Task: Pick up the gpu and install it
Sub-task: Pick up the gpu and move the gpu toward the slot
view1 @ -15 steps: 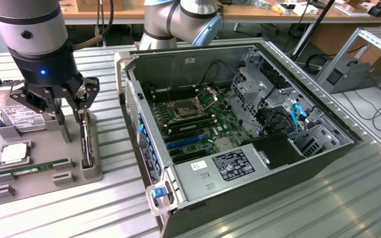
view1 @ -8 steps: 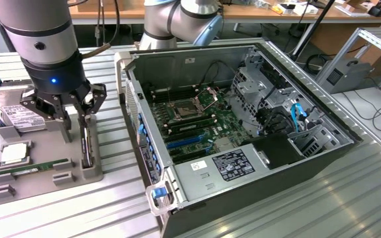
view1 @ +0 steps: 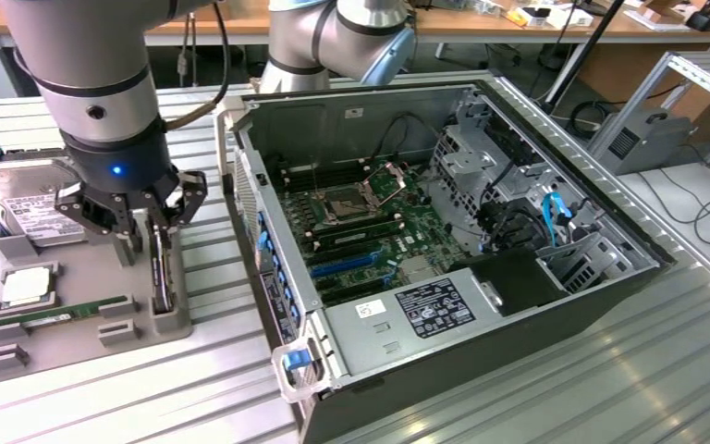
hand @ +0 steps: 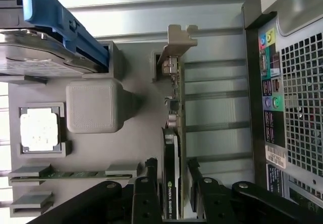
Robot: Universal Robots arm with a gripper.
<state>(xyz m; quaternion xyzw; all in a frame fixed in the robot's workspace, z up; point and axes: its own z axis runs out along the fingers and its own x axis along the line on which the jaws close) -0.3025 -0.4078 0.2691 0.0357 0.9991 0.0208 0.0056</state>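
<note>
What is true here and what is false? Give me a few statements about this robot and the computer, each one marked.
1. The gripper hangs over the gpu, which stands on edge in the gray tray. True.
2. The computer case lies open, with its motherboard showing. True.
3. The gpu is already installed in the computer case. False: it sits in the tray, outside the case.
4. The jaws are clamped shut. False: they stand open, one on each side of the gpu.
</note>
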